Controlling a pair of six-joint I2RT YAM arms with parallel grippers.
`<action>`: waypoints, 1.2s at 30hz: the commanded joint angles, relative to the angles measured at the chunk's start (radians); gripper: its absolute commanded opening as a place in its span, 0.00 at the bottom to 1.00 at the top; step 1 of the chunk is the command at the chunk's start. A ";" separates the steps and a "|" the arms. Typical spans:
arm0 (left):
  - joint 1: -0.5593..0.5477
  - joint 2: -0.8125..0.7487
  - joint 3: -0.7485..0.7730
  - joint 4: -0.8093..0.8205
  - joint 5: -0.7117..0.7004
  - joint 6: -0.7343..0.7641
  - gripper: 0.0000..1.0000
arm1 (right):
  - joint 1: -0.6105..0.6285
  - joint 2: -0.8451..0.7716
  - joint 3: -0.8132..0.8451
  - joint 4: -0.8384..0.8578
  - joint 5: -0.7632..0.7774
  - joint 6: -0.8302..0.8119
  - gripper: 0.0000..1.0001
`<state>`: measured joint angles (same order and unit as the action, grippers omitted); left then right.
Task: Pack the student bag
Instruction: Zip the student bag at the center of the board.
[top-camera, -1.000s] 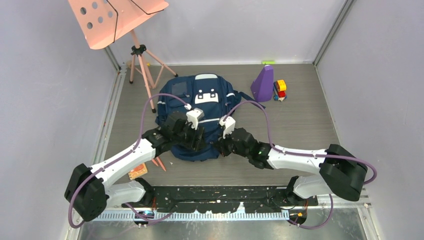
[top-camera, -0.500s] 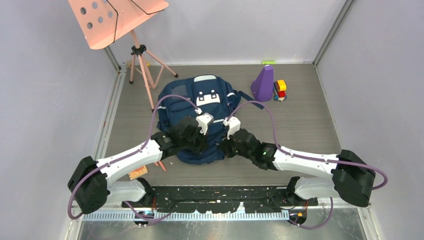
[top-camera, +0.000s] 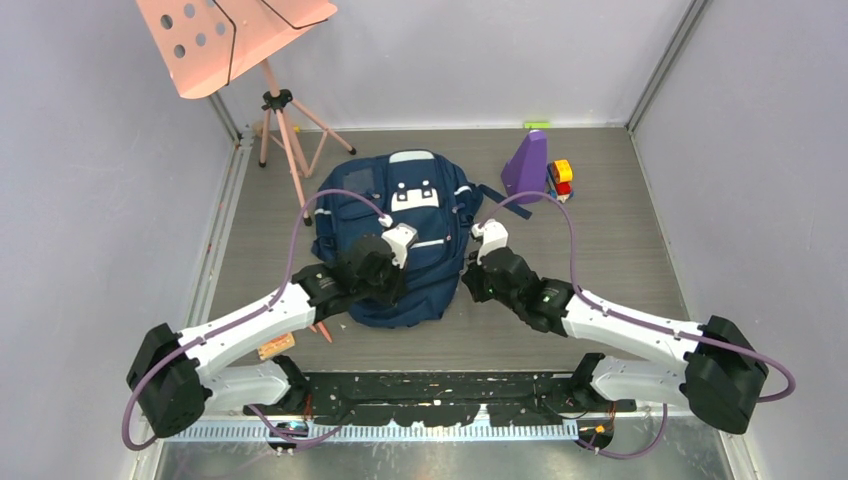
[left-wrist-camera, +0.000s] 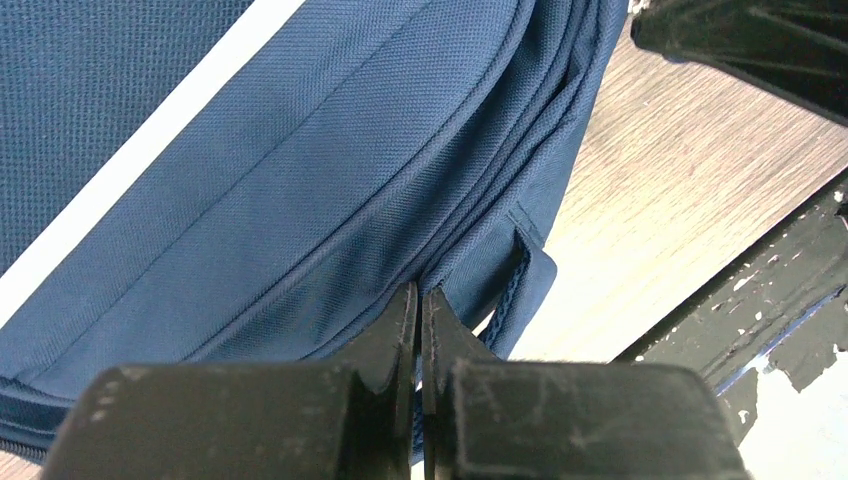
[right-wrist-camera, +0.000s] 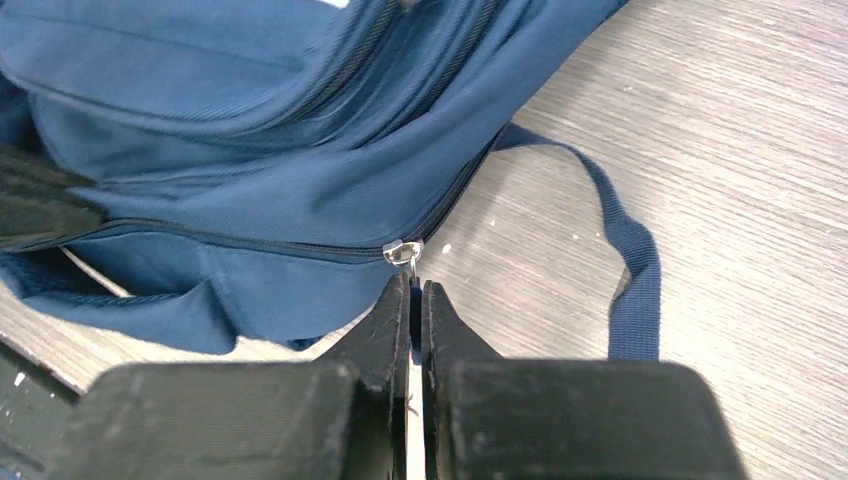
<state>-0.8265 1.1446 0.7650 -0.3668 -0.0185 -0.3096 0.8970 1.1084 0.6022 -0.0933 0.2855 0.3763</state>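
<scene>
Here, left gripper (left-wrist-camera: 420, 296) tight on student bag (left-wrist-camera: 300, 170) fabric, right gripper (right-wrist-camera: 415, 291) tight on its zip pull (right-wrist-camera: 403, 252).

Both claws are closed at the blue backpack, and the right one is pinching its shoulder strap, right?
Not the strap. The right wrist view shows the right gripper shut on the silver zipper pull of the backpack; the strap lies free. The left gripper is indeed closed at the backpack.
</scene>
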 joint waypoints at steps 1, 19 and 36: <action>0.020 -0.063 0.017 -0.201 -0.129 -0.010 0.00 | -0.085 0.037 0.010 0.015 0.123 -0.042 0.01; 0.011 -0.095 0.084 -0.160 -0.002 -0.025 0.35 | -0.263 0.218 0.087 0.168 -0.169 -0.092 0.01; -0.203 0.250 0.305 0.061 -0.178 0.206 0.61 | -0.262 0.181 0.061 0.170 -0.200 -0.070 0.01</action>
<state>-1.0031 1.3483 1.0340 -0.3759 -0.0605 -0.1761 0.6411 1.3415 0.6582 0.0437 0.0761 0.3119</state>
